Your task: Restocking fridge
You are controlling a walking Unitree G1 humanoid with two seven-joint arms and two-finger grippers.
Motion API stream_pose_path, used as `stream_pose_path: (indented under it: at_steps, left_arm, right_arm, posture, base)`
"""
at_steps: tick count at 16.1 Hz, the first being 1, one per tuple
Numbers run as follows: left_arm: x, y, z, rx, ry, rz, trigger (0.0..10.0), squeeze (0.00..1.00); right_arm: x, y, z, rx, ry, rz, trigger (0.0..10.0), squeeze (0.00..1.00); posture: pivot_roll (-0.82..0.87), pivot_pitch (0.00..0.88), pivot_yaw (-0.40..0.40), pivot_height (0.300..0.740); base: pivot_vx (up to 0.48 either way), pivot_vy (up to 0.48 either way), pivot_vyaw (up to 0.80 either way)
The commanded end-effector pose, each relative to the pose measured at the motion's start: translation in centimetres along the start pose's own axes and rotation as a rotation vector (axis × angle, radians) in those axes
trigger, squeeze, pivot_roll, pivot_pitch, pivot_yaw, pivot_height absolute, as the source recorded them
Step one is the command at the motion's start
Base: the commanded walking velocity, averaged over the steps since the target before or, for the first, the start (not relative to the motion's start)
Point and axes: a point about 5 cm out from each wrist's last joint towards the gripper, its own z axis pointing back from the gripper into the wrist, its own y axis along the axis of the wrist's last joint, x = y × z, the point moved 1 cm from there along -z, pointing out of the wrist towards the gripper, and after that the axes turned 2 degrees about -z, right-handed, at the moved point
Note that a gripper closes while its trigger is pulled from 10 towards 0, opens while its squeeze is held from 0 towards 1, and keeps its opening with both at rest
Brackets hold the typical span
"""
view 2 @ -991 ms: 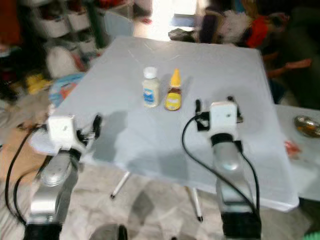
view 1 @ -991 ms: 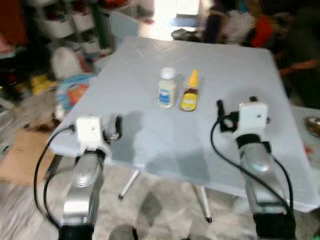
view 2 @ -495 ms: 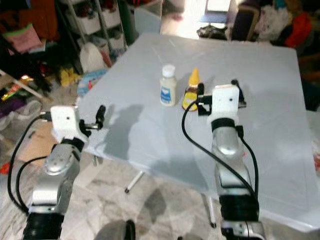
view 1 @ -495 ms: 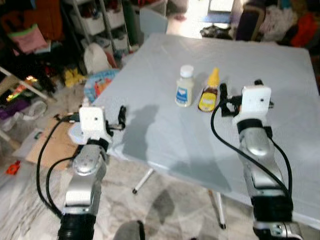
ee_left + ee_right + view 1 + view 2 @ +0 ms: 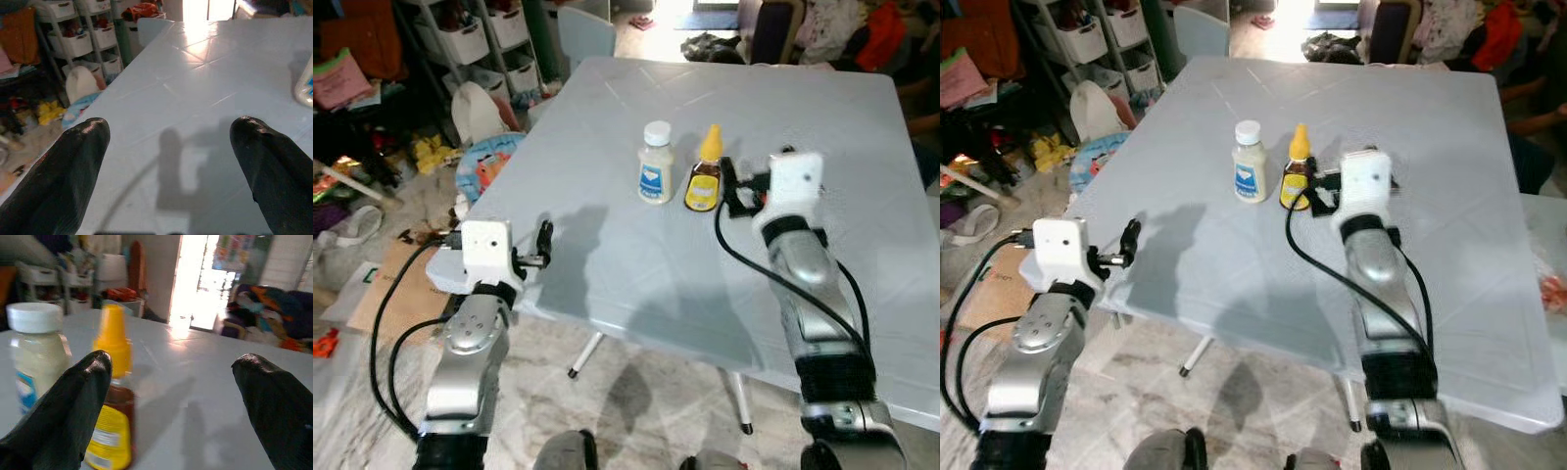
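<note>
Two containers are seen upright near the middle of a pale grey bench (image 5: 607, 127): a white-capped jar (image 5: 655, 176) and, just beside it, a brown squeeze bottle (image 5: 703, 182) with a yellow cap and yellow label. The right pincer (image 5: 171, 396) is held just beside the squeeze bottle, its two black fingers spread wide and grasping nothing. The left pincer (image 5: 168, 161) is held over the bench's near left edge, likewise released, its fingers well apart. Storage bins (image 5: 504, 29) and clutter are seen beyond the bench.
</note>
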Motion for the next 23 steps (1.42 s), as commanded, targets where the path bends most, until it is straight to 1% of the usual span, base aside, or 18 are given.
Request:
stream_pose_path:
  at_steps: [1,4,6,7,10,14,16,17,20,21,22,23]
  left_arm:
    - [-0.7,0.3,0.2,0.001,0.012,-0.009,10.0,0.0]
    - [-1.0,0.5,0.3,-0.006,0.008,-0.021,10.0,0.0]
    - [-1.0,0.6,0.3,-0.008,0.003,-0.025,10.0,0.0]
    - [-1.0,0.7,0.2,-0.009,-0.002,-0.025,10.0,0.0]
    - [-0.9,0.9,0.3,-0.01,-0.008,-0.023,10.0,0.0]
    - [-1.2,1.6,0.4,0.005,-0.009,-0.03,10.0,0.0]
    - [-1.4,1.6,0.5,0.001,-0.009,-0.036,10.0,0.0]
    - [-1.5,1.6,0.7,-0.007,-0.016,-0.041,10.0,0.0]
    - [-1.4,1.6,0.8,-0.015,-0.024,-0.043,10.0,0.0]
    - [-1.4,1.6,0.8,-0.016,-0.027,-0.047,10.0,0.0]
    - [-1.6,1.6,0.7,-0.018,-0.024,-0.051,10.0,0.0]
    - [-1.9,1.7,0.7,-0.02,-0.016,-0.054,10.0,0.0]
  right_arm:
    - [-0.7,0.1,-0.4,0.001,0.037,-0.003,10.0,0.0]
    - [-1.5,-0.1,-0.8,-0.006,0.088,-0.01,10.0,0.0]
    - [-1.6,-0.1,-1.0,-0.002,0.109,0.041,10.0,0.0]
    - [-1.5,0.0,-1.3,0.004,0.108,0.087,10.0,0.0]
    - [-1.3,-0.2,-1.8,-0.003,0.105,0.088,10.0,0.0]
    - [-1.6,-0.1,-2.8,0.003,0.122,0.101,10.0,0.0]
    - [-1.7,0.0,-3.3,0.005,0.129,0.112,10.0,0.0]
    - [-1.4,0.2,-3.9,0.008,0.123,0.122,10.0,0.0]
    - [-1.3,0.3,-4.4,0.01,0.126,0.133,10.0,0.0]
    - [-1.4,0.4,-4.5,0.02,0.134,0.142,5.9,0.0]
    - [-1.6,0.6,-4.6,0.035,0.161,0.138,0.0,0.0]
    - [-1.6,0.6,-4.7,0.041,0.162,0.153,0.0,0.0]
  posture:
    - [0.04,0.099,0.094,0.74]
    - [0.06,0.103,0.104,0.74]
    - [0.06,0.103,0.108,0.74]
    - [0.06,0.104,0.111,0.74]
    - [0.07,0.111,0.116,0.74]
    - [0.09,0.122,0.121,0.74]
    - [0.1,0.127,0.125,0.74]
    - [0.11,0.133,0.132,0.74]
    - [0.11,0.139,0.139,0.74]
    - [0.11,0.141,0.144,0.74]
    - [0.11,0.142,0.145,0.74]
    - [0.11,0.143,0.145,0.74]
  base:
    - [0.0,0.0,0.0]
    - [0.0,0.0,0.0]
    - [0.0,0.0,0.0]
    - [0.0,0.0,0.0]
    - [0.0,0.0,0.0]
    - [0.0,0.0,0.0]
    - [0.0,0.0,0.0]
    - [0.0,0.0,0.0]
    - [0.0,0.0,0.0]
    - [0.0,0.0,0.0]
    - [0.0,0.0,0.0]
    - [0.0,0.0,0.0]
